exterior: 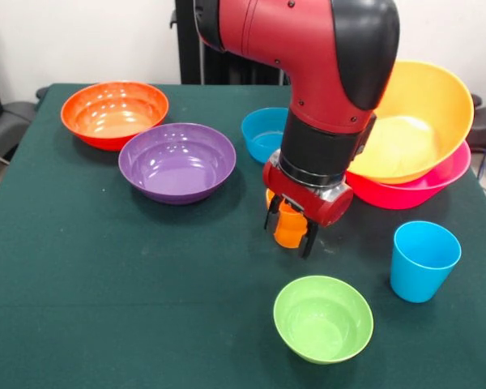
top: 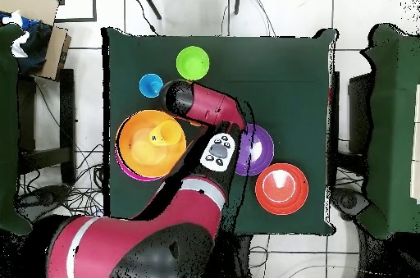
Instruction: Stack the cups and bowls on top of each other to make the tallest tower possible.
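Cups and bowls lie mostly apart on the green counter [exterior: 105, 308], so the tower is barely begun. The orange cup [exterior: 290, 227] sits between the fingers of the hand [exterior: 291, 230], which is closed narrowly around it just above or on the counter; whether it is lifted clear cannot be told. A grip across the tapered wall is probably what keeps it upright for carrying.

Just below the hand in the front view is the lime green bowl [exterior: 323, 318], open side up. To the hand's picture-right stands the sky blue cup [exterior: 422, 260], upright and apart. Behind the hand, partly hidden by the arm, is the small blue bowl [exterior: 263, 132].

Further off at the picture's right, the large orange bowl [exterior: 417, 121] rests tilted inside the hot pink bowl [exterior: 421, 188]; this wide pair looks like the tower's natural base. The overhead view shows a bright patch of light inside that orange bowl.

At the picture's left, well away from the hand, the purple bowl [exterior: 176, 161] and the red-orange bowl [exterior: 114, 113] nearly touch. The overhead view shows a pale glare of light in the red-orange one, which is empty.
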`<state>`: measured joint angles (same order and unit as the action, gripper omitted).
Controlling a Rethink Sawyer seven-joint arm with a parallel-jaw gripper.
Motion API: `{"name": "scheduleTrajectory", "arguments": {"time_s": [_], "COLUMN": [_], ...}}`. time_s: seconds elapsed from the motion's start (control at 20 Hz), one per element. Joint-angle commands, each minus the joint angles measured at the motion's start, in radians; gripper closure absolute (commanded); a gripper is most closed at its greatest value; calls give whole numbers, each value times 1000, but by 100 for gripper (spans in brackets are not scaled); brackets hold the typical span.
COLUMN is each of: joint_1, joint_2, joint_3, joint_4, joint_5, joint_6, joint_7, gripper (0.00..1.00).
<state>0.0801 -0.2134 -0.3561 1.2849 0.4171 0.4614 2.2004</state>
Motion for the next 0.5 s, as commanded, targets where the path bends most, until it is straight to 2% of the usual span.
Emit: {"name": "scheduleTrajectory", "arguments": {"time_s": [0.05,0.35,0.5], "joint_1": [-11,-1,17], "joint_2": [19,-14,-63], "joint_3": [90,83,64], "joint_4": [-34,-4,27], "joint_5": [-67,-65,-61], "joint_6": [-34,-10,53], "joint_7": [38,45,58], "gripper": [0,0,0]}}
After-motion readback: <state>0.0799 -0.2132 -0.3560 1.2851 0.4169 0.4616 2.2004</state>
